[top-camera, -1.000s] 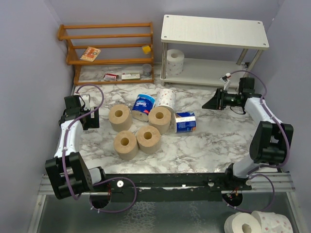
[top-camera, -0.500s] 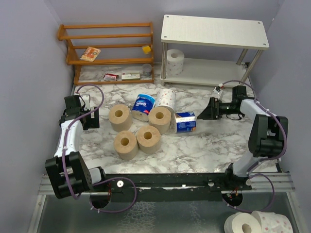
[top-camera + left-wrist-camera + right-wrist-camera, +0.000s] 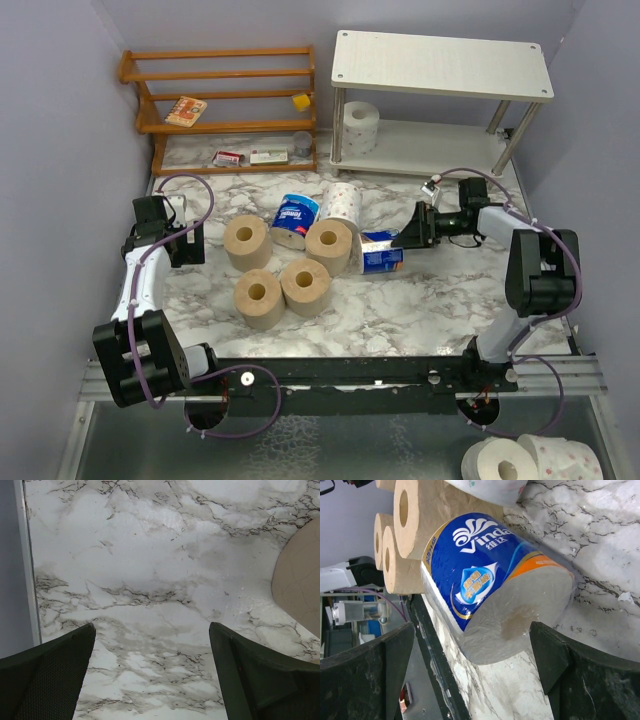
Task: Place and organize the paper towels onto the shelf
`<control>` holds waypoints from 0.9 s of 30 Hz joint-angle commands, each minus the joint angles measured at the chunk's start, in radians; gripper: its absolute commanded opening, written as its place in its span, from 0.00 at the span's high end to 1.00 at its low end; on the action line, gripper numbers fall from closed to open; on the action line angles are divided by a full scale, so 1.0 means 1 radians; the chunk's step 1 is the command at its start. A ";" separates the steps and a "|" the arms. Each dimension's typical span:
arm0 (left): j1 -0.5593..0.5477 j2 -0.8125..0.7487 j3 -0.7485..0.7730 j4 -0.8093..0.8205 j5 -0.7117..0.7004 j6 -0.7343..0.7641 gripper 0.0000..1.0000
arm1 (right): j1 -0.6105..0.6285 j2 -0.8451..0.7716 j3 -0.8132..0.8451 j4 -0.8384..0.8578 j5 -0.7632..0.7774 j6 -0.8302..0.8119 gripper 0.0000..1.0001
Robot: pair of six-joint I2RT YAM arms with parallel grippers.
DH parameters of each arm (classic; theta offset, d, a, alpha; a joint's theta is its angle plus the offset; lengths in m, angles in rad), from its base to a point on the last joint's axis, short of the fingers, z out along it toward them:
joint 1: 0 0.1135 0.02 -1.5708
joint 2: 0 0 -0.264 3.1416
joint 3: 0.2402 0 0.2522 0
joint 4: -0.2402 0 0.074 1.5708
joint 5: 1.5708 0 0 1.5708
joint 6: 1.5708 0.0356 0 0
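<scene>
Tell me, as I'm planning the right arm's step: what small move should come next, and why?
Probably ease the right gripper forward until its fingers straddle the blue-wrapped roll, then close. Its jaws stand open, and the roll lies on its side just ahead, centred on the gap between them but not yet gripped.

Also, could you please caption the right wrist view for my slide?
Open right gripper framing a blue-wrapped paper towel roll lying beside tan rolls on the marble table.
</scene>
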 commanded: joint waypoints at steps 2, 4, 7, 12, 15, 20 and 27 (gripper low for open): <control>0.006 0.006 0.033 -0.005 -0.005 0.000 0.01 | 0.004 0.037 -0.015 0.087 -0.044 0.066 0.00; 0.006 0.006 0.033 -0.005 -0.004 0.000 0.01 | 0.007 0.043 -0.027 0.097 -0.050 0.071 0.01; 0.006 0.008 0.033 -0.006 -0.003 0.000 0.01 | 0.011 0.045 -0.051 0.131 -0.070 0.094 0.00; 0.006 0.011 0.033 -0.006 -0.005 0.000 0.01 | 0.014 0.045 -0.070 0.189 -0.106 0.151 0.00; 0.006 0.010 0.033 -0.007 -0.004 0.000 0.01 | 0.015 0.044 -0.072 0.208 -0.123 0.166 0.05; 0.006 0.013 0.035 -0.008 -0.005 0.000 0.01 | 0.020 0.051 -0.072 0.208 -0.135 0.170 0.16; 0.006 0.013 0.035 -0.008 -0.005 0.000 0.01 | 0.031 0.068 -0.088 0.218 -0.158 0.173 0.31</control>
